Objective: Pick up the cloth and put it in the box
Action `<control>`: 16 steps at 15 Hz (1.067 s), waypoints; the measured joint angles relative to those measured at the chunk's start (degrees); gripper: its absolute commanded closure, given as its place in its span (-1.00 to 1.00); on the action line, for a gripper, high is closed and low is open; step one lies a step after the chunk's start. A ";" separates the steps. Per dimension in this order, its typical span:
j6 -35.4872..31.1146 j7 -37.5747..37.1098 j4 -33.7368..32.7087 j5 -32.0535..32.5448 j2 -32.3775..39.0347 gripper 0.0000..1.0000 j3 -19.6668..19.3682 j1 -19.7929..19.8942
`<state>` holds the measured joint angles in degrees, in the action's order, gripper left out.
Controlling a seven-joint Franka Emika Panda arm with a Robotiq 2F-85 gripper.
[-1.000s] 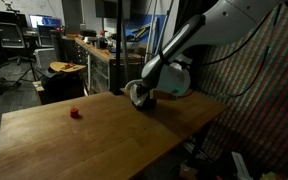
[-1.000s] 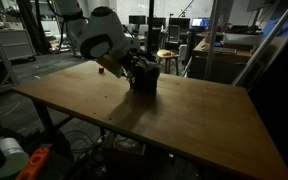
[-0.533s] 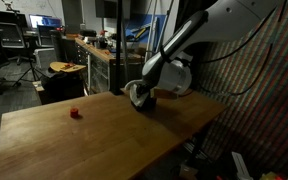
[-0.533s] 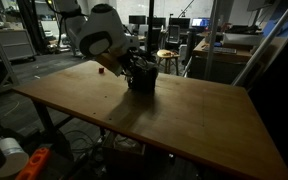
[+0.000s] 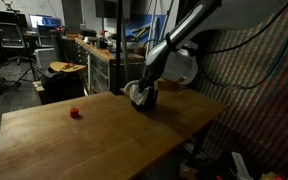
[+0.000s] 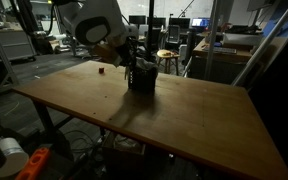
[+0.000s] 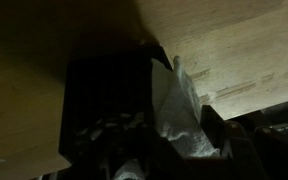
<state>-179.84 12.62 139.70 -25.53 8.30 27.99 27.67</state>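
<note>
Cloth (image 7: 176, 115) hung clamped in the claw (image 7: 170, 152), long axis dropping along the right wall of the box (image 7: 104, 95); opening lay just left in wrist view.

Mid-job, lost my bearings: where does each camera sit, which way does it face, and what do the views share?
In an exterior view: beyond a table corner, facing across at the box and cloth; the arm enters upper right.
In an exterior view: off another table edge, facing the box; the arm enters upper left.
Wrist view: close above, looking down on box and cloth; robot parts too dark to tell.
Shared: both exterior views show the small red object on the table.
</note>
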 measured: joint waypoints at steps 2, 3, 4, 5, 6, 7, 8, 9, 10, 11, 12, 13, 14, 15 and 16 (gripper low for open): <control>1.16 0.00 0.41 -0.06 -1.49 0.43 0.00 0.05; 1.63 0.00 0.52 -0.17 -2.08 0.43 0.00 0.06; 1.97 0.00 0.60 -0.28 -2.59 0.43 0.00 0.08; 2.23 0.00 0.68 -0.45 -2.97 0.43 0.00 0.12; 2.60 0.00 0.75 -0.63 -3.31 0.43 0.00 0.18; 2.94 0.00 0.86 -0.68 -3.60 0.43 -0.02 0.26; 3.06 0.00 1.08 -0.69 -3.79 0.43 -0.04 0.34; 3.08 0.00 1.34 -0.72 -3.91 0.19 -0.04 0.39; 3.08 0.00 1.62 -0.78 -3.93 -0.52 -0.04 0.40; 3.09 0.00 1.92 -0.87 -3.93 -0.43 -0.02 0.40; 3.09 0.00 2.23 -0.94 -3.90 -0.45 0.02 0.39; 3.11 0.00 2.60 -0.95 -3.88 -0.55 0.05 0.38; 3.12 0.00 3.00 -0.95 -3.87 -0.18 0.09 0.38; 3.12 0.00 3.30 -0.94 -3.78 -0.36 0.09 0.37; 3.11 0.00 3.34 -0.94 -3.61 -0.50 0.09 0.38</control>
<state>-176.73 12.62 143.04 -26.47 4.69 28.07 28.04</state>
